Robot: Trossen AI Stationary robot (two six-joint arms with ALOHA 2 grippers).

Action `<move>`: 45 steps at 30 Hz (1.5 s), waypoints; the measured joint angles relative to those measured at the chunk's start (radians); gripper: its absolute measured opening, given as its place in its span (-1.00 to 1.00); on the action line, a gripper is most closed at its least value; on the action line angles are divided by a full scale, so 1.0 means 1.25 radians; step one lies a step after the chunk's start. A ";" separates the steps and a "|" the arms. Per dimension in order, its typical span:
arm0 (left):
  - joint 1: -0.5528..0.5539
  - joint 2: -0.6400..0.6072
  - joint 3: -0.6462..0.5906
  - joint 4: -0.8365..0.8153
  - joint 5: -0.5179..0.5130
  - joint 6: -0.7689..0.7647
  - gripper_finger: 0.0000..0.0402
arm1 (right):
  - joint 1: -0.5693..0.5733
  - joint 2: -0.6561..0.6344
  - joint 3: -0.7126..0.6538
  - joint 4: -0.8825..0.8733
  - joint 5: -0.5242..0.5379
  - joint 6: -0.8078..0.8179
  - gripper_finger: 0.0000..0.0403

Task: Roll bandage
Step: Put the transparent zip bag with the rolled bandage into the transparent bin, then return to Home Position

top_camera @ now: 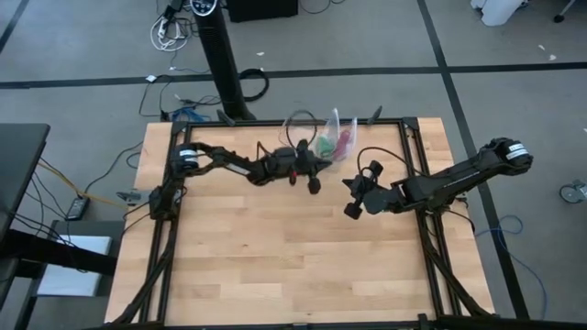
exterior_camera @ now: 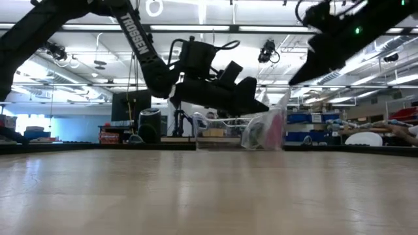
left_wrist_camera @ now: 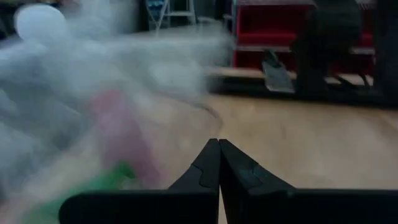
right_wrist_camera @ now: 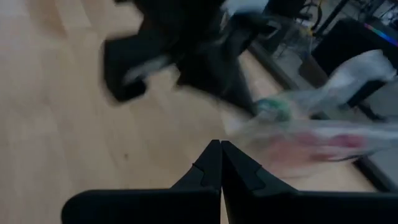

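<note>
Bandage (top_camera: 323, 147): green, inside the clear plastic bag (top_camera: 337, 134) at the table's far edge, unrolled state not discernible.
Left gripper (top_camera: 314, 184): clenched, empty, just beside the bag, nearer.
Right gripper (top_camera: 350, 210): clenched, empty, farther off.

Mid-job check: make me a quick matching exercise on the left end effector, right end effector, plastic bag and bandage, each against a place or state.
1 left end effector
2 right end effector
3 plastic bag
4 bandage

A green, inside the bag
B shut, empty, right beside the bag
C clear, at the table's far edge
D shut, empty, over bare wood nearer mid-table

Pairs: 1-B, 2-D, 3-C, 4-A
</note>
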 joint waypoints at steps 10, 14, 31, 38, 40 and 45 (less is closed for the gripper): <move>0.042 -0.143 -0.033 0.001 0.213 -0.044 -0.97 | -0.156 0.060 -0.136 0.245 -0.050 -0.084 -1.00; 0.052 -0.219 -0.088 -0.005 0.229 -0.040 -0.97 | -0.250 0.094 -0.136 0.262 -0.092 -0.135 -1.00; 0.141 -0.470 -0.429 0.039 0.253 -0.040 -0.97 | -0.422 0.109 -0.135 0.404 -0.154 -0.264 -1.00; 0.186 -0.612 -0.574 0.042 0.301 -0.039 -0.97 | -0.437 0.053 -0.136 0.341 -0.218 -0.325 -1.00; 0.195 -0.677 -0.634 0.025 0.317 -0.043 -0.97 | -0.428 0.018 -0.135 0.314 -0.255 -0.322 -1.00; 0.198 -0.819 -0.755 0.019 0.337 -0.041 -0.97 | -0.409 -0.045 -0.136 0.317 -0.497 -0.333 -1.00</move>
